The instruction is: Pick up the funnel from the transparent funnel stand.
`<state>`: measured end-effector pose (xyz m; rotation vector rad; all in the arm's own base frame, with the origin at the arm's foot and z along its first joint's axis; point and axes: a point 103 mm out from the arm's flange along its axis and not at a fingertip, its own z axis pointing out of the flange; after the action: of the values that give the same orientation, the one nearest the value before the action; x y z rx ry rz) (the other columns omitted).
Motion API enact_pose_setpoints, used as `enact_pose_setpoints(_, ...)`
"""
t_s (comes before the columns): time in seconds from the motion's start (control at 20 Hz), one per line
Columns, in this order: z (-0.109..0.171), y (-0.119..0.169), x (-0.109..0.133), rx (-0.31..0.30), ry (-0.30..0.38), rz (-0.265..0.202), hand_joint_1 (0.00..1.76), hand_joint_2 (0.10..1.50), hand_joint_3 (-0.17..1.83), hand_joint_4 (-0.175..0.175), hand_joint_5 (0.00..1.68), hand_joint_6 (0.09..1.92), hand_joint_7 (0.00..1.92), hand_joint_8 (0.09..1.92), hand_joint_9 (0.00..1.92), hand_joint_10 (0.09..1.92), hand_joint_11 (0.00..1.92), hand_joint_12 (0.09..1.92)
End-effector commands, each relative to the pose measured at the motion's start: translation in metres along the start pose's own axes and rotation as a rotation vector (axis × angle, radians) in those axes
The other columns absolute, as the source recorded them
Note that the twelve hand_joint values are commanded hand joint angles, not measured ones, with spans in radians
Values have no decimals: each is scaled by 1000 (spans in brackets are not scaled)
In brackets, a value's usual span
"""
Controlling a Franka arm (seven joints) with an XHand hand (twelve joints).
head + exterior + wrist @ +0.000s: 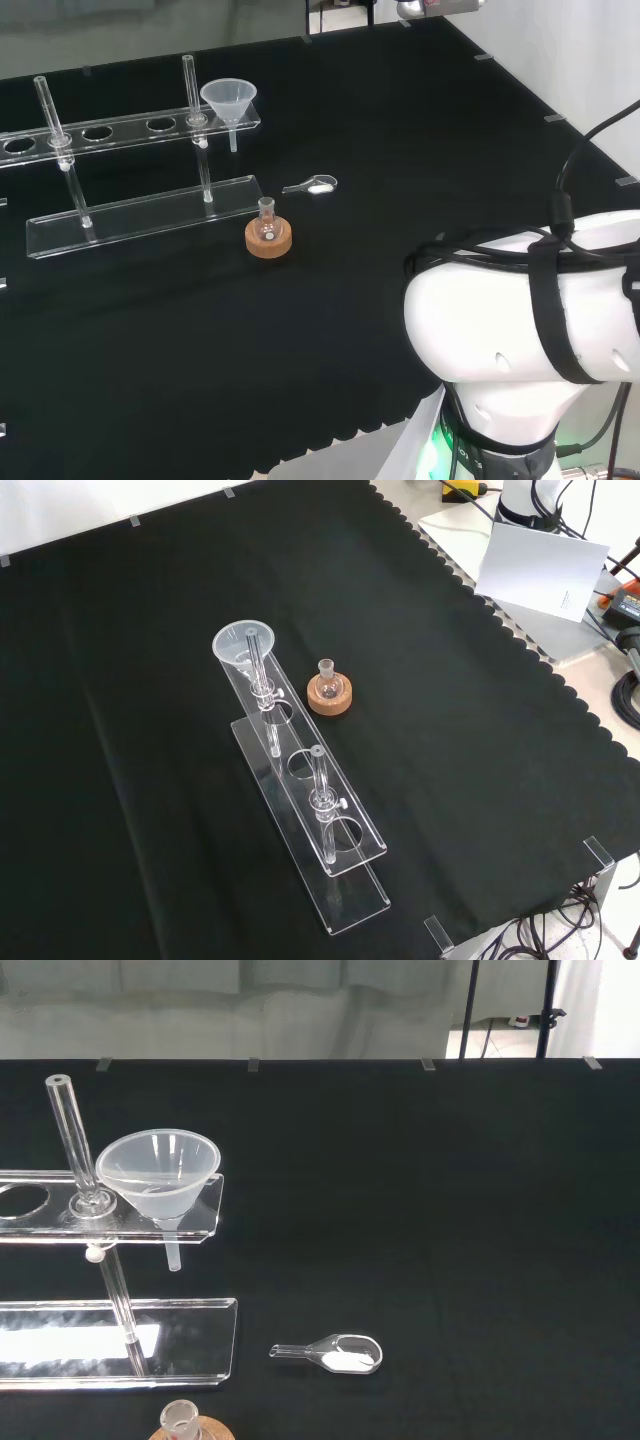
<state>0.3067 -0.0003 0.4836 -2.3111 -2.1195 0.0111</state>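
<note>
Head view, left to right: clear stand (140, 215) on tabletop (400, 150), funnel (229, 100) seated in its end hole, untouched. Small flask (267, 215) on cork ring (268, 240), scoop (312, 185) alongside. Hand's fingers: cannot tell. Advice: reach funnel rim from above, lift straight up, avoid upright rod (189, 85).

Even, bright overhead light; the black cloth (480, 730) swallows shadows (almost none show), and glare whitens the stand's base (70, 1345), perhaps from above.
</note>
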Motion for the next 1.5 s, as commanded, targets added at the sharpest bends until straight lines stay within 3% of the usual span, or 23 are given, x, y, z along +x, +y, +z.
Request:
enact_pose_setpoints(0.05, 1, 1, 1, -5, -6, 3, 26, 1146, 569, 11, 136, 222, 0, 496, 192, 659, 191, 1307)
enact_pose_setpoints(0.25, 2, 5, 1, -3, -14, 9, 0, 1245, 388, 11, 196, 87, 0, 474, 182, 661, 164, 1353)
enact_pose_setpoints(0.95, 19, 28, -11, 23, -50, 76, 0, 1258, 361, 10, 218, 87, 0, 471, 185, 662, 166, 1359)
enact_pose_setpoints(1.5, 49, 96, 3, 71, -40, 7, 22, 1254, 333, 4, 219, 87, 8, 492, 206, 668, 175, 1368)
